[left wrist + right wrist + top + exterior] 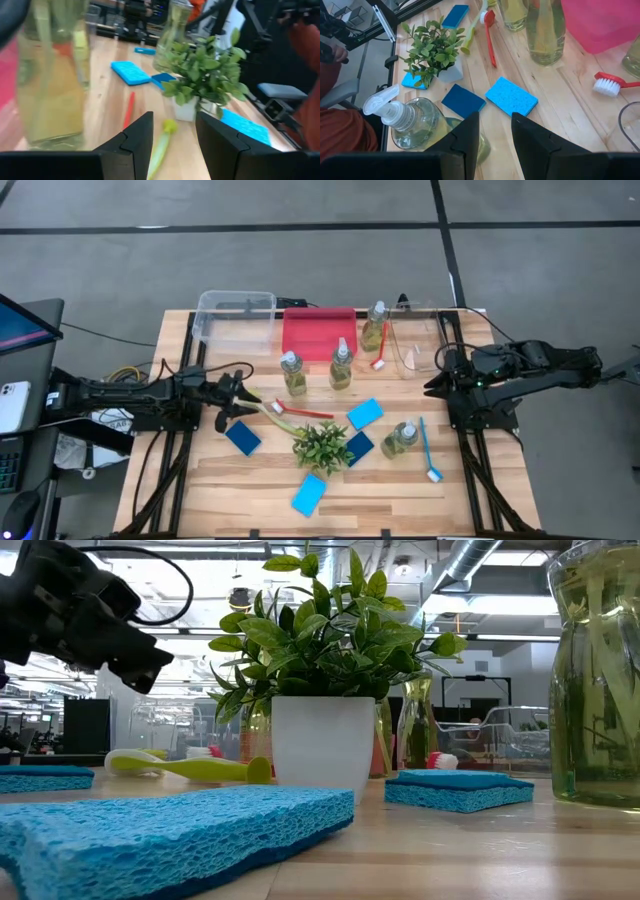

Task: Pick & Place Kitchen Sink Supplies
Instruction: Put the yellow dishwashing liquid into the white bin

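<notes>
A yellow brush [162,145] lies flat on the table, its handle below the open fingers of my left gripper [174,145], which hangs well above the table's left [243,402] without touching it. A red brush [305,413] lies beside it. Three clear bottles [293,373] [341,365] [374,327] stand farther back, and one more bottle [400,438] stands at the right. Blue sponges [243,437] [365,414] [309,494] lie flat around the plant [322,445]. My right gripper [495,135] waits open and raised at the right [440,383].
A clear bin [237,317] and a red bin [320,332] stand at the far edge, with another clear container [415,345] at the far right. A blue brush [428,448] and a second red brush [380,352] lie on the right half. A dark blue sponge [358,448] lies close to the plant.
</notes>
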Tool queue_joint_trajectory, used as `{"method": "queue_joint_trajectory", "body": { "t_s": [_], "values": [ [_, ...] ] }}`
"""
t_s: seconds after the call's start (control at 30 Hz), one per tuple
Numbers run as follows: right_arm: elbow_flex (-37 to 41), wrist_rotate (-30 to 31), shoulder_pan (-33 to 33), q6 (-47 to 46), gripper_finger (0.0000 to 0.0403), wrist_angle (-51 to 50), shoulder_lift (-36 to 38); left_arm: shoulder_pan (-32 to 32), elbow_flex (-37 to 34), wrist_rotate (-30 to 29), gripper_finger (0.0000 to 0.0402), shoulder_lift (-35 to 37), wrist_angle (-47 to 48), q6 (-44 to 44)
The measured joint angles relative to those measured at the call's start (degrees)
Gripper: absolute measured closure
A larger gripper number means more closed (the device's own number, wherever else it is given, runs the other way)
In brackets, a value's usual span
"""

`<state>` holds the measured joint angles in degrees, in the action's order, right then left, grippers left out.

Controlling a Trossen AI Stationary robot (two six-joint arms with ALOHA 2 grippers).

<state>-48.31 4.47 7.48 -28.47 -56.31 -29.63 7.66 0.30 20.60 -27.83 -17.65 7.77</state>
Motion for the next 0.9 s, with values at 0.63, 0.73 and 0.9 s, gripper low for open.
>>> {"method": "queue_joint_trajectory", "body": {
  "t_s": [0.63, 0.73, 0.9],
  "values": [
    [-5.6, -2.0, 0.0, -1.4, 0.0294, -6.4, 0.0, 0.0, 0.0, 0.7, 0.0252, 0.0, -0.4, 0.0],
    [-7.6, -3.7, 0.0, -3.9, 0.0294, -8.2, 0.1, 0.0, 0.0, 0.7, 0.0252, 0.0, -0.4, 0.0],
    [-7.7, -6.8, 0.2, -4.6, 0.0294, -8.4, -0.3, 0.0, 0.0, 0.7, 0.0252, 0.0, -0.4, 0.0]
  ]
}}
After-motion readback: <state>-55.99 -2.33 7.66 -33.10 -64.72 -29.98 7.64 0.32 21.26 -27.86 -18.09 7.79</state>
